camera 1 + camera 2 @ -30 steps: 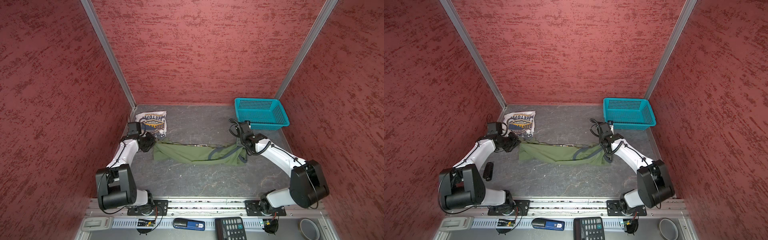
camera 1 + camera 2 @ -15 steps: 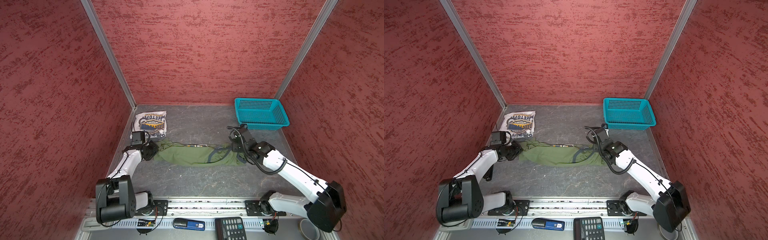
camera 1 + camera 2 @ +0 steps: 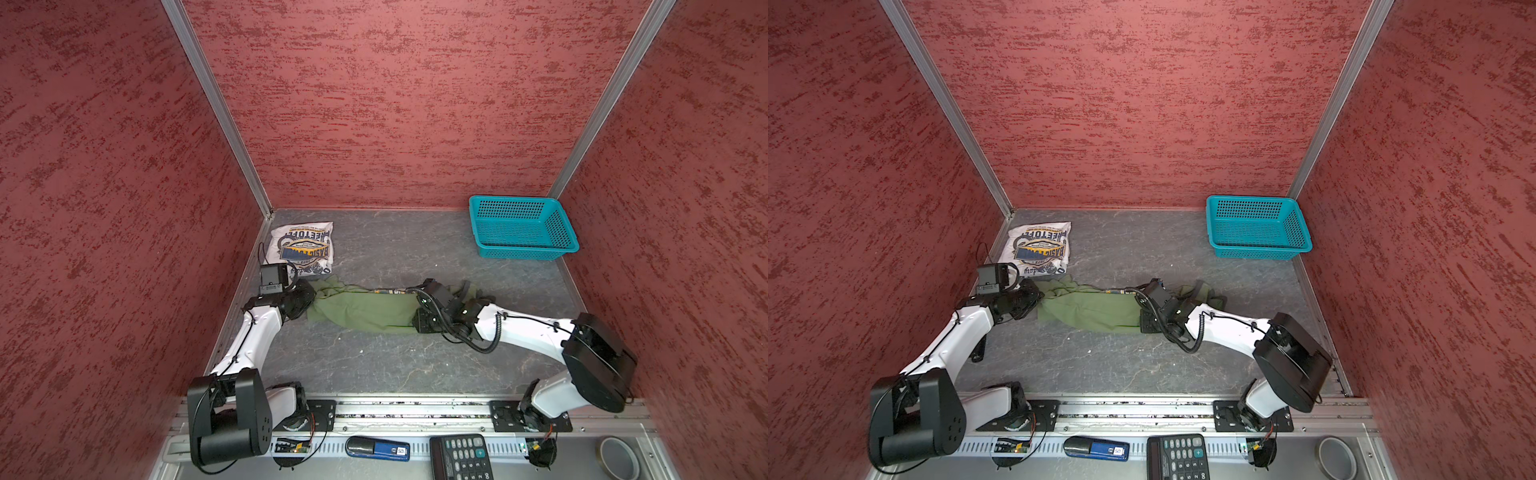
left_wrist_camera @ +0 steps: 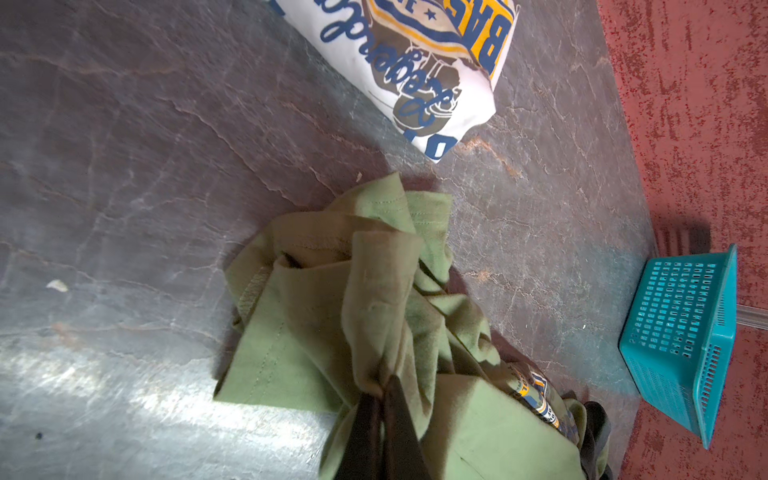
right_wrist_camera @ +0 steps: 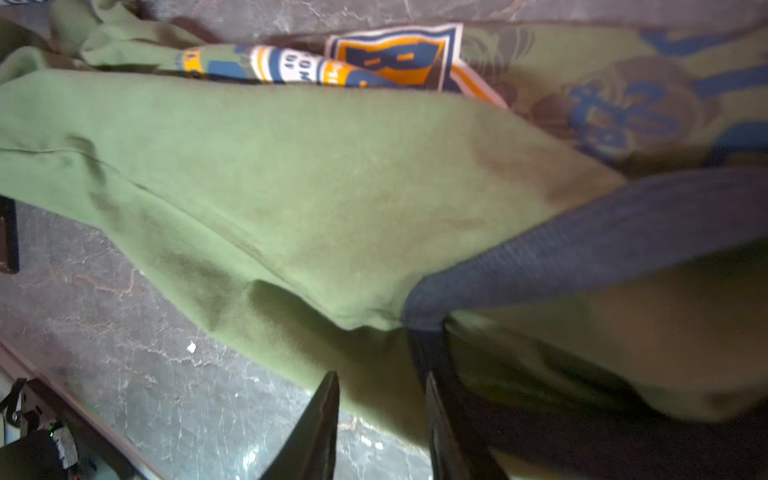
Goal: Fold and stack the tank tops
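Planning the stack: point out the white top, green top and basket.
white top (image 3: 303, 250): in a top view, on its printed badge.
green top (image 3: 363, 309): in a top view, on its plain middle.
basket (image 3: 525, 252): in a top view, on its front wall.

The green tank top (image 3: 365, 313) is matt cloth, the basket (image 3: 523, 252) perforated plastic.

Both top views: bright, even overhead light, sharp, walls splaying toward 10 and 2 o'clock. Glare whitens the worktop (image 4: 104, 386) in the left wrist view; the right wrist view blurs the olive green tank top (image 5: 291, 187).
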